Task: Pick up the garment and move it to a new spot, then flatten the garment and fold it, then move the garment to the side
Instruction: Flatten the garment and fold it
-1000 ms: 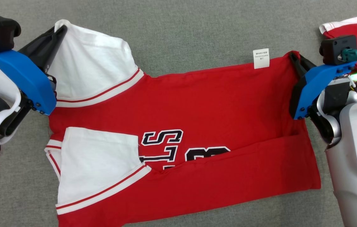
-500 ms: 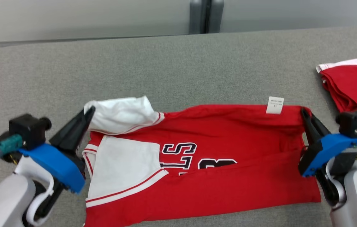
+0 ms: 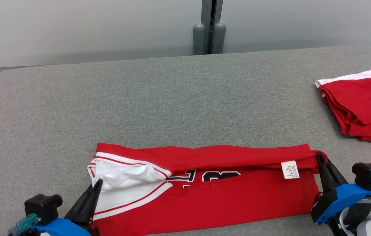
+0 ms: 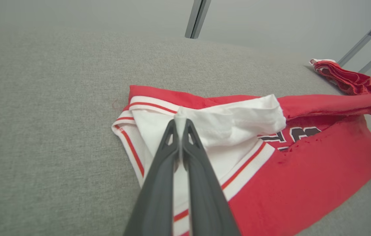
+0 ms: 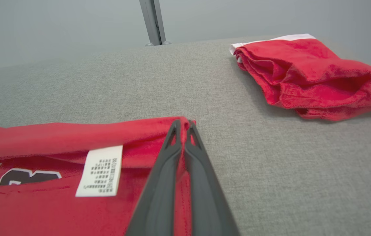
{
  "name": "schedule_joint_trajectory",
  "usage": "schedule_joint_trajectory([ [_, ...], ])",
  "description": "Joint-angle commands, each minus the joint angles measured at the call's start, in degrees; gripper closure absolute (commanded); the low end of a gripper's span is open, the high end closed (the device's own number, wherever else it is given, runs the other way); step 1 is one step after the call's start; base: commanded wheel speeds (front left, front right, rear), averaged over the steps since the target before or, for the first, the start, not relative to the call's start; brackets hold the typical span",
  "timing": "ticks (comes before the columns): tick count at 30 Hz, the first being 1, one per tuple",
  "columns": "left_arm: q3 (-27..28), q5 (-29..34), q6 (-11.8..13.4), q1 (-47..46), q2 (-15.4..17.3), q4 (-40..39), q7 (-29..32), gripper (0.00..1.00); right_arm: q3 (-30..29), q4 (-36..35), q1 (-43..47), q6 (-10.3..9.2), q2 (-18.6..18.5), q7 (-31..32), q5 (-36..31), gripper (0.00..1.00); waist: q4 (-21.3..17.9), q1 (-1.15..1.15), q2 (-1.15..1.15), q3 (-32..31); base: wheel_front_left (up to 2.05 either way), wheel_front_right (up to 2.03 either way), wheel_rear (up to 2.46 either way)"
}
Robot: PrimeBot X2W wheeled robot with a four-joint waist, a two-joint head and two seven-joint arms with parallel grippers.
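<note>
A red jersey (image 3: pixel 231 196) with white sleeves and dark lettering lies lengthwise near the table's front edge, its far long edge folded toward me. My left gripper (image 3: pixel 97 182) is shut on the white sleeve (image 4: pixel 234 121) at the jersey's left end; in the left wrist view the left gripper (image 4: pixel 180 121) pinches white cloth at its tips. My right gripper (image 3: pixel 319 156) is shut on the red corner at the right end, beside a white care label (image 3: pixel 289 169). The right wrist view has the right gripper (image 5: pixel 182 124) clamped on the jersey's red hem (image 5: pixel 73 134).
A second red garment (image 3: pixel 359 105) with a white edge lies folded at the table's far right, also as the folded garment (image 5: pixel 306 75) in the right wrist view. The grey fabric table (image 3: pixel 172 98) stretches back to a pale wall with a grey post (image 3: pixel 209 29).
The head camera has tilted up, showing the wall. Both grippers have drawn the jersey's far edge toward me over the body, so the upper sleeve now lies on the lower sleeve and the label on plain red cloth.
</note>
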Motion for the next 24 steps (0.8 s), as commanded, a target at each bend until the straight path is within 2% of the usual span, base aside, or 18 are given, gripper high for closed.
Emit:
schedule_joint_trajectory([
  [1,0.4,-0.2,-0.2,1.0,-0.4,0.7,-0.8,1.0,-0.6,0.2,1.1,0.01,0.2,-1.2,-0.3,0.9,0.0,0.01,0.0,-0.2,0.0,0.0,0.0],
  [2,0.6,-0.2,-0.2,1.4,-0.7,1.2,-1.2,1.0,-0.6,0.3,1.5,0.01,0.3,-1.8,-0.5,0.77,0.0,0.01,0.0,-0.4,0.0,0.0,0.0],
  [3,1.0,-0.4,-0.3,2.0,-1.2,1.6,-1.7,1.0,-0.7,0.5,1.8,0.01,0.5,-2.7,-0.8,0.59,0.0,0.01,0.0,-0.5,0.0,0.0,0.0],
  [4,1.0,-0.4,-0.3,2.0,-1.2,1.6,-1.7,1.0,-0.7,0.5,1.8,0.01,0.5,-2.7,-0.8,0.59,0.0,0.01,0.0,-0.5,0.0,0.0,0.0],
  [5,1.9,-0.7,-0.7,3.3,-2.2,2.2,-2.5,0.75,-0.9,0.8,2.6,0.01,0.6,-4.4,-1.7,0.0,0.0,0.01,0.0,-1.0,0.0,0.0,0.0],
  [6,1.9,-0.7,-0.7,3.3,-2.2,2.2,-2.5,0.75,-0.9,0.8,2.6,0.01,0.6,-4.4,-1.7,0.0,0.0,0.01,0.0,-1.0,0.0,0.0,0.0],
  [7,2.7,-0.8,-1.1,4.0,-2.9,2.4,-2.8,0.22,-1.4,1.0,3.0,0.0,0.7,-5.4,-1.8,0.0,0.0,0.01,0.0,-1.2,0.0,0.0,0.0],
  [8,3.4,-0.8,-1.3,4.7,-3.5,2.3,-2.9,0.0,-1.7,1.2,3.4,0.01,0.9,-6.2,-1.7,0.0,0.1,0.01,0.0,-1.4,0.0,0.0,0.0],
  [11,7.8,0.0,-1.9,6.7,-5.6,1.3,-3.3,0.0,-2.8,1.7,4.9,0.01,1.2,-8.0,-0.8,0.0,0.3,0.01,0.0,-1.8,0.0,0.0,0.0],
  [18,21.8,10.1,-0.8,12.3,-12.2,-4.1,-3.3,0.0,-6.7,2.0,6.5,0.01,1.5,-10.4,-0.5,0.0,0.9,0.01,0.0,-2.2,0.0,0.0,0.0],
  [24,25.0,19.3,2.0,11.7,-15.2,-5.0,-3.3,0.0,-4.7,3.0,4.1,0.01,1.5,-9.8,-1.4,0.0,1.4,0.01,0.0,-1.9,0.0,0.0,0.0],
])
